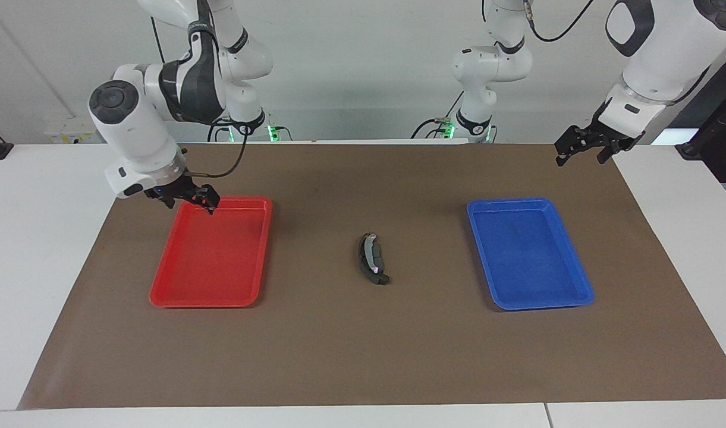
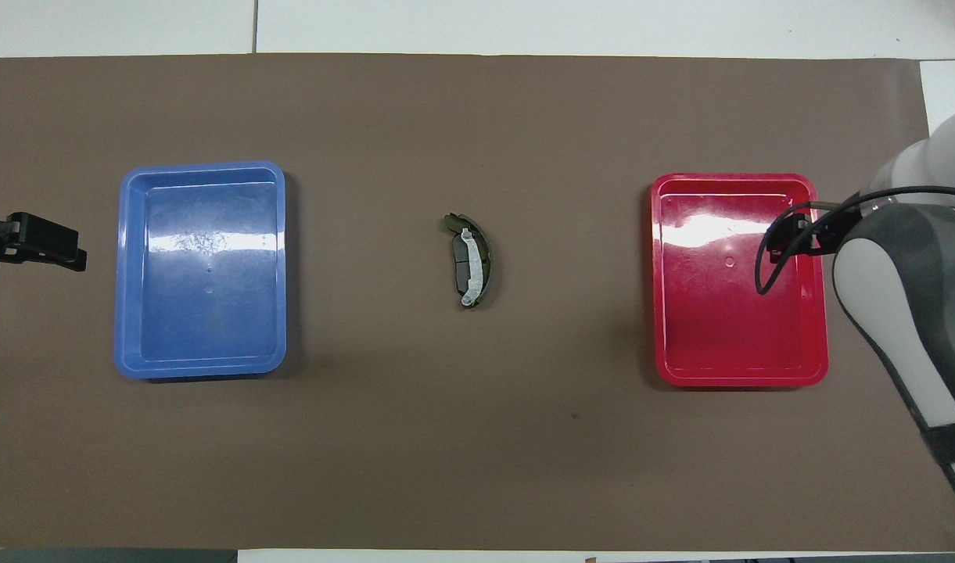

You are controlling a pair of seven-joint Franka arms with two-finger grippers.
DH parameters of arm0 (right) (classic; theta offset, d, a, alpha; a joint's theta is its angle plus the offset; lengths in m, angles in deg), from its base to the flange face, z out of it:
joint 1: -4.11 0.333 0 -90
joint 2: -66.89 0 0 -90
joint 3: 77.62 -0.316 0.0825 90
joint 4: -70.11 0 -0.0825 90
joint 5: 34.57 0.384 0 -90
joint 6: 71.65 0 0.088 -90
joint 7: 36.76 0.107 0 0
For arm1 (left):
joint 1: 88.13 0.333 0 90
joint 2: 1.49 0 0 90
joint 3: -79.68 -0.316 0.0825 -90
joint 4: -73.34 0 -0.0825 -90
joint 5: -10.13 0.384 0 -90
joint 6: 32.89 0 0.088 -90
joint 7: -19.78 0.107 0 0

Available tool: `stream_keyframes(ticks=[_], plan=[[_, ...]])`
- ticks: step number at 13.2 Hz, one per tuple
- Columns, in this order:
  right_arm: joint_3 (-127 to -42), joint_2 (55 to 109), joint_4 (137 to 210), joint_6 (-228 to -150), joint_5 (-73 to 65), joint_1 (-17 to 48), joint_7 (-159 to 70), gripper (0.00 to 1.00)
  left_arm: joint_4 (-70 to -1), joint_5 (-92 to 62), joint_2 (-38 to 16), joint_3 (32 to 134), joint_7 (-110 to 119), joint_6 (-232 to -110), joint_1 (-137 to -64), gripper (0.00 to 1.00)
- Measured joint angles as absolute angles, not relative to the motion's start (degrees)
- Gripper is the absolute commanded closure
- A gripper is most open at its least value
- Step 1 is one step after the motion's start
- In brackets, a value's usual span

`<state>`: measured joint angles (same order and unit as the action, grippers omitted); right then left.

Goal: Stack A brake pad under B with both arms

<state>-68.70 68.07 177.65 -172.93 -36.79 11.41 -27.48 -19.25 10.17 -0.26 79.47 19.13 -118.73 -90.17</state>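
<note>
The long crescent piece B [image 1: 371, 261] with its silvery strip lies in the middle of the mat, also in the overhead view [image 2: 477, 262]. The short dark-grey A brake pad [image 2: 460, 267] lies against its inner side, touching it; I cannot tell which is on top. My right gripper [image 1: 189, 205] is open and empty, in the air over the red tray; it also shows in the overhead view [image 2: 784, 238]. My left gripper [image 1: 580, 156] waits open and empty over the mat's edge at the left arm's end, seen in the overhead view [image 2: 55, 244] too.
An empty red tray [image 2: 739, 379] lies toward the right arm's end and an empty blue tray [image 1: 529, 304] [image 2: 199, 371] toward the left arm's end. The brown mat [image 1: 363, 356] covers the table between and around them.
</note>
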Motion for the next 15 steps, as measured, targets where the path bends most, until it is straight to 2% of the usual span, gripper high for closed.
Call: stream_keyframes(ticks=[3, 6, 11, 15], plan=[[-68.74, 63.94, 180.06, -172.71, -35.51, 8.53, -30.45, 0.00, -19.25, 10.17, -0.26, 79.47, 19.13, -118.73, -90.17, 0.00], [-68.74, 62.18, 178.26, -169.81, -33.85, 6.25, -33.22, 0.00, -19.25, 10.17, -0.26, 79.47, 19.13, -118.73, -90.17, 0.00], [-69.77, 62.52, 165.83, -159.33, -33.77, 6.68, -33.37, 0.00, -19.25, 10.17, -0.26, 79.47, 19.13, -118.73, -90.17, 0.00], [-70.03, 65.81, 157.86, -156.65, -33.75, 6.85, -34.12, 0.00, -19.25, 10.17, -0.26, 79.47, 19.13, -118.73, -90.17, 0.00]])
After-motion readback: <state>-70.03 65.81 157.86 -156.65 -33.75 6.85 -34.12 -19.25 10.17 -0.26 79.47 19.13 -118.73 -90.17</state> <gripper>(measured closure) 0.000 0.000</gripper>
